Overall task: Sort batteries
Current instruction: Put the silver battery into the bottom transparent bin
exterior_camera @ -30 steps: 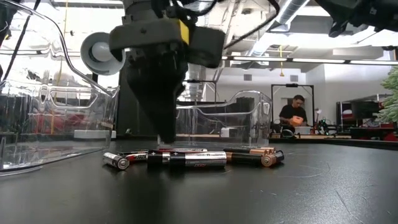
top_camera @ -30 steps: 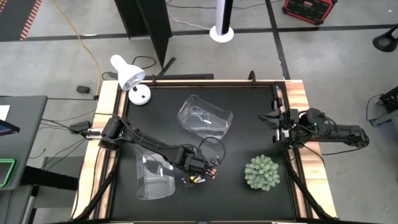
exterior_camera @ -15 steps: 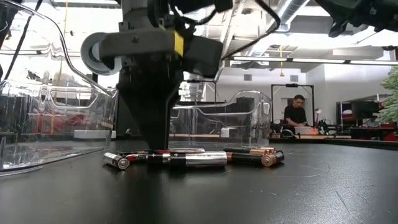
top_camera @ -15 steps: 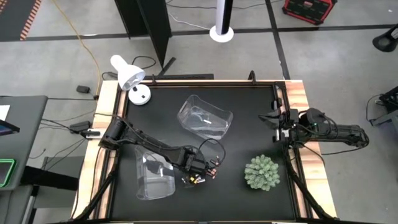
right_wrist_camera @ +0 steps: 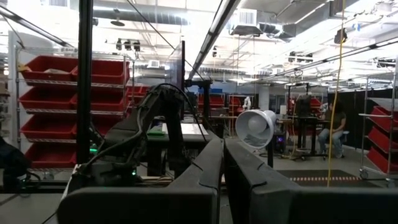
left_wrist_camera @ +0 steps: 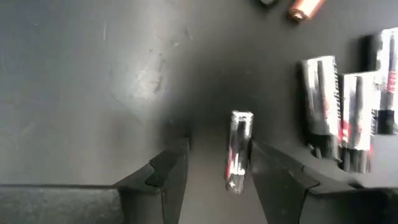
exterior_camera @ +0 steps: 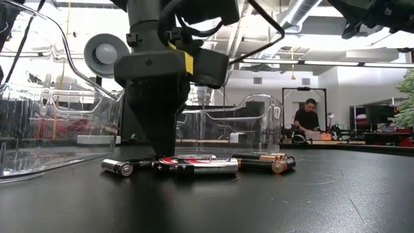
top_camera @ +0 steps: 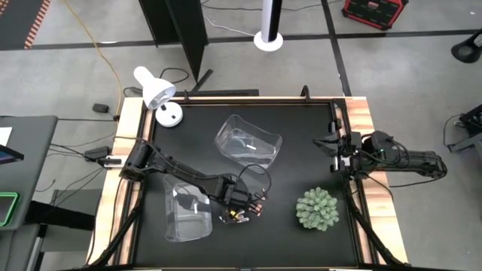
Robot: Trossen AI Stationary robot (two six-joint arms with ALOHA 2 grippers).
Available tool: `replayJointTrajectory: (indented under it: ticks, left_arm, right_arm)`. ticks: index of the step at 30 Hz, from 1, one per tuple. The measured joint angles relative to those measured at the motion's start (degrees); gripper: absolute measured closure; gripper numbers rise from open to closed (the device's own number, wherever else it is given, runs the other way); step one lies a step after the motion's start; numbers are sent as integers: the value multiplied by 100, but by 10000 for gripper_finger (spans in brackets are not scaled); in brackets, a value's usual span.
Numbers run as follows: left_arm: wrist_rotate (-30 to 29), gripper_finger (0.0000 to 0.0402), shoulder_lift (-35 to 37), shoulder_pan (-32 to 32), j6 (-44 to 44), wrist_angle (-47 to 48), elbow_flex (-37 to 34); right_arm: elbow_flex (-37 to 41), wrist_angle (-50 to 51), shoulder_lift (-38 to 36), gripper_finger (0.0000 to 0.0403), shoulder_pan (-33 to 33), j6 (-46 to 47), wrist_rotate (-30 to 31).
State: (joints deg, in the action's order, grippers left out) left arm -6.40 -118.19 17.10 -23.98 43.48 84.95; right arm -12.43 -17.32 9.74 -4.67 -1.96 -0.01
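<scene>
- The left pincer [top_camera: 239, 214] stood low over the black counter [top_camera: 301, 173], tips down at the near-centre cluster of batteries [top_camera: 242, 214], just beside the nearer clear bin [top_camera: 187, 212].
- In the left wrist view its two dark fingers [left_wrist_camera: 171, 177] were apart, one silvery battery [left_wrist_camera: 239, 151] with a red-and-black label lying on the mat between them; the fingers did not appear to press on it.
- Close by in that view lay three more silvery batteries [left_wrist_camera: 339, 115] side by side, and a copper-tipped battery end [left_wrist_camera: 305, 9] showed farther off.
- From the low view the pincer [exterior_camera: 163, 152] came straight down onto the row of batteries [exterior_camera: 194, 166]: a silvery one at the front, one with a round end facing the camera to one side, dark copper-ended ones [exterior_camera: 268, 163] on the other.
- The second clear bin [top_camera: 248, 141] sat farther back on the counter, tilted, well apart from the cluster.
- The right pincer [top_camera: 329, 143] waited at the counter's right edge, its fingers [right_wrist_camera: 205, 171] together and holding nothing.
- A white desk lamp [top_camera: 158, 94] stood at the far left corner, and a small green plant [top_camera: 317, 209] near the right front.
- A person [exterior_camera: 307, 120] sat in the room behind the counter.
</scene>
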Motion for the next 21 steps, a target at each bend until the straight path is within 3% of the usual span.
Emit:
replayJointTrajectory:
  ticks: [6,12,21]
  left_arm:
    - [-236,243,0,-49,111,-21,0]
    - [-502,282,0,-69,227,-39,0]
    - [-293,326,-153,-146,-16,33,-144]
  right_arm:
    - [0,0,0,367,0,0,0]
    - [0,0,0,367,0,0,0]
    - [0,4,-2,367,0,0,2]
